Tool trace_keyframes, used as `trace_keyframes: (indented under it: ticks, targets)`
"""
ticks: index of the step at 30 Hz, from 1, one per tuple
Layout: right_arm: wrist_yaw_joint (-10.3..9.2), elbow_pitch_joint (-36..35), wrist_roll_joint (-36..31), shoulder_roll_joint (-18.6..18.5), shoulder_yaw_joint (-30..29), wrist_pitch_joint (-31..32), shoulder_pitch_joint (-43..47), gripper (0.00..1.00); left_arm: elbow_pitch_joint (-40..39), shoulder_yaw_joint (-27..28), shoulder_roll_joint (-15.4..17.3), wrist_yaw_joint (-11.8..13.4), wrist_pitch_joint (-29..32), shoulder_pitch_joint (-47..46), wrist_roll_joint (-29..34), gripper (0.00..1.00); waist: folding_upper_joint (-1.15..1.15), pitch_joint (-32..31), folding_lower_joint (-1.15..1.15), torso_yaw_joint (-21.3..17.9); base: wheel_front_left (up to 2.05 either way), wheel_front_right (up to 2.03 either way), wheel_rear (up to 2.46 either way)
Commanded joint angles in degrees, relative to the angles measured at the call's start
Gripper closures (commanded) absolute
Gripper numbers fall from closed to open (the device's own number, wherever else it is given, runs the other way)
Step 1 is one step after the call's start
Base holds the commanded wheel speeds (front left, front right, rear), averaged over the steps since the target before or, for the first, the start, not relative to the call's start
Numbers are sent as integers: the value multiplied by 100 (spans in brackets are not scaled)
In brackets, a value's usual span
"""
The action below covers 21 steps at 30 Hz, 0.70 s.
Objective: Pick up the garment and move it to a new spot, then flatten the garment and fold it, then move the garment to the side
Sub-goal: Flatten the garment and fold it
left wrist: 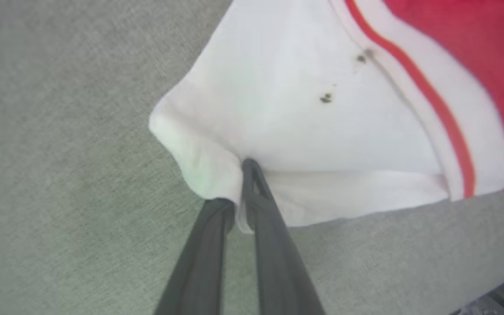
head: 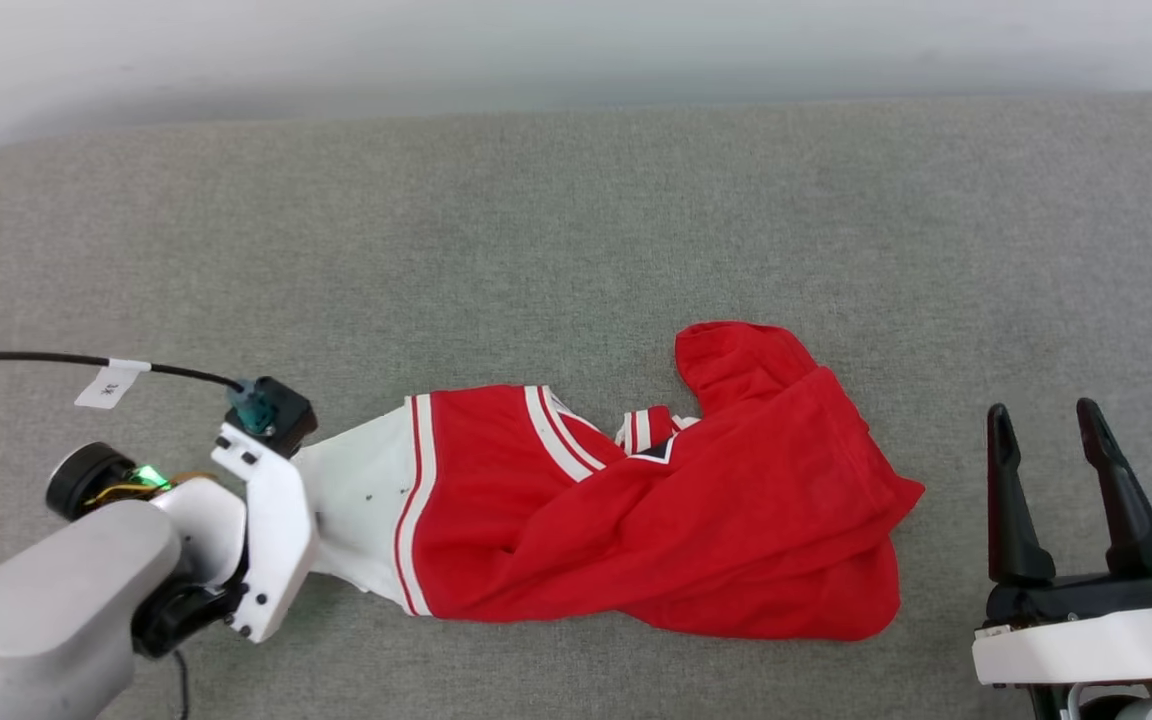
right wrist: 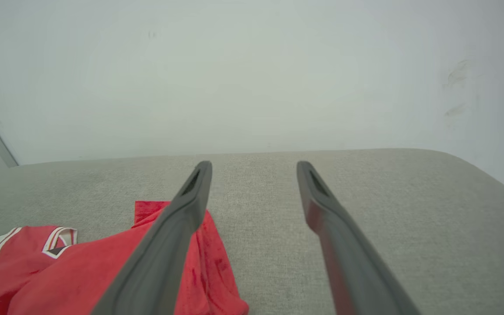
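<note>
Step in hand: the 1st one, I judge, picking up and relocating; flattening and folding look unstarted, since the cloth is bunched.
Garment: the garment (head: pixel 696 510) lies crumpled on the grey fabric surface (head: pixel 576 200), drawn out sideways, with its red body toward the robot's right and its white sleeve (left wrist: pixel 304 113) toward the left.
Left end effector: the left end effector (left wrist: pixel 236 188) is clamped narrow on the sleeve's edge, with a fold of white cloth caught between its 2 fingers (1 tip is buried under the fabric).
Right end effector: the right end effector (head: pixel 1043 415) is spread wide and holds nothing; it is near the red body's right edge, not touching it.
Next move calls for: the left arm to let go of the cloth and draw back, probably. With no hold, the body should lie still and stay rumpled.
Watch for: the pinch sits close to the sleeve's edge and may slip.
</note>
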Motion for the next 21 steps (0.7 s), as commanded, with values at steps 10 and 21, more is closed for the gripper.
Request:
trace_keyframes:
  ticks: [10,21]
  targets:
    - [-4,-404,-995,0,-261,-11,-628,0,-291,669,-168,885,-2897,305,872,0,0,-653,0,216,0,0,0]
    - [-4,146,-938,-1483,512,-2,-2089,0,-980,1617,-487,2556,-4436,1388,1243,0,0,-644,0,359,0,0,0]
